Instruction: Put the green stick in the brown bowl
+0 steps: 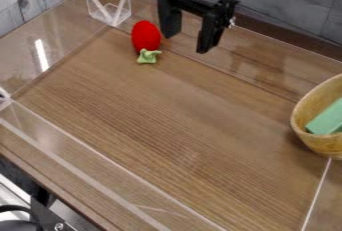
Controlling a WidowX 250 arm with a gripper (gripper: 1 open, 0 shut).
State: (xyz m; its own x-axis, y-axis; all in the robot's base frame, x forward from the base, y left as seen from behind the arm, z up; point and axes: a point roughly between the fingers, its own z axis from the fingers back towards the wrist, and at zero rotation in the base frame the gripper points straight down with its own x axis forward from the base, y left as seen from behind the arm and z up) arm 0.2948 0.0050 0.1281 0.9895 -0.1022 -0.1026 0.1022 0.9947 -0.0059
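A black robot gripper (pixel 189 31) hangs over the far side of a wooden table (pixel 174 115), its two fingers (pixel 210 33) spread apart and pointing down with nothing between them, the tips just above the tabletop. The green stick (pixel 325 118) lies inside the brown bowl (pixel 310 127) at the right edge of the scene, leaning against the bowl's inner wall with part of it cut off by the frame; the bowl, a smooth tan vessel, sits on the table well apart from the gripper. Just left of the gripper, near the far edge, a red strawberry-shaped toy (pixel 147 37) with a small green leafy base (pixel 148 57) rests on the wood, close beside the left finger but not touching it. A clear plastic barrier (pixel 54 140) rings the tabletop, its edges catching the light along the near and left sides, and a folded clear piece (pixel 107 8) stands at the far left corner. Behind the table runs a wall of grey weathered planks (pixel 287 0), and the glossy wood surface carries pale reflections to the right of the gripper
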